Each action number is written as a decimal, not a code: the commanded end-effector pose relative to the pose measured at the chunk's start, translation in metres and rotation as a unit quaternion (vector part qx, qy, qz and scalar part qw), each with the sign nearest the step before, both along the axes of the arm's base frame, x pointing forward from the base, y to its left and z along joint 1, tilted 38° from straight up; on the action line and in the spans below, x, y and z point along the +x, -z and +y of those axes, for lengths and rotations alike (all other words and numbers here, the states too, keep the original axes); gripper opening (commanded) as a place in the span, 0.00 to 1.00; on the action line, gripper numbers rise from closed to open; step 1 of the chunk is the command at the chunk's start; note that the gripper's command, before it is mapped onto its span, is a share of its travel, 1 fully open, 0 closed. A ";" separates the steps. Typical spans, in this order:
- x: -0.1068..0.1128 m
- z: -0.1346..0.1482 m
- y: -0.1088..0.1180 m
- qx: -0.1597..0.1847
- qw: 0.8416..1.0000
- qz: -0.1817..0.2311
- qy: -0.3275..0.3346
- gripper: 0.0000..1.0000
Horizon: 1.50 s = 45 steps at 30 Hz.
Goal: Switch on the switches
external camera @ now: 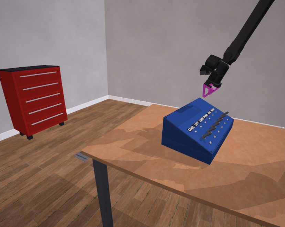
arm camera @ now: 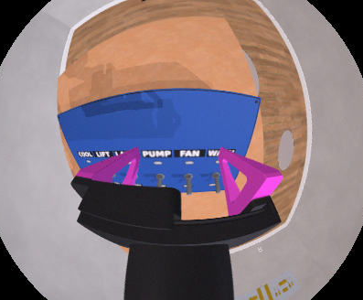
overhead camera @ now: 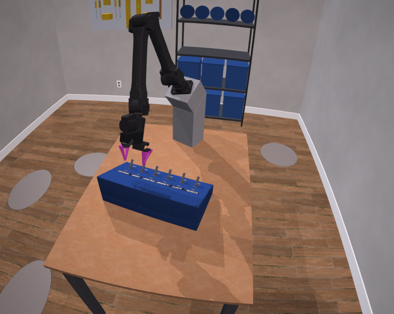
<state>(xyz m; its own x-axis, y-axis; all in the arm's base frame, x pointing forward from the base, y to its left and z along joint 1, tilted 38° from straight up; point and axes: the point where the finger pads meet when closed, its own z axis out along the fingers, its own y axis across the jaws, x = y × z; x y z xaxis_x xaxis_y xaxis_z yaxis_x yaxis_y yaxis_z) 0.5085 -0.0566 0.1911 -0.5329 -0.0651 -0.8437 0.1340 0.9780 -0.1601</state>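
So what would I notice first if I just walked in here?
Probably the bright blue console in the middle of the wooden table, with six little switch levers in a row on top. Right above its end hangs the black arm's gripper, its pink jaws wide open. A red drawer chest stands by the wall.

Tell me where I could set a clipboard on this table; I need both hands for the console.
Widest bare patch: between the console's blank wall and the table's near edge. A narrower strip runs along the table's right edge. Crowded: behind the switches, where the open gripper and grey pedestal stand.
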 end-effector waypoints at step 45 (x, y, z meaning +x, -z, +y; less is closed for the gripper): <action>0.000 -0.020 -0.021 -0.012 1.000 -0.010 -0.011 1.00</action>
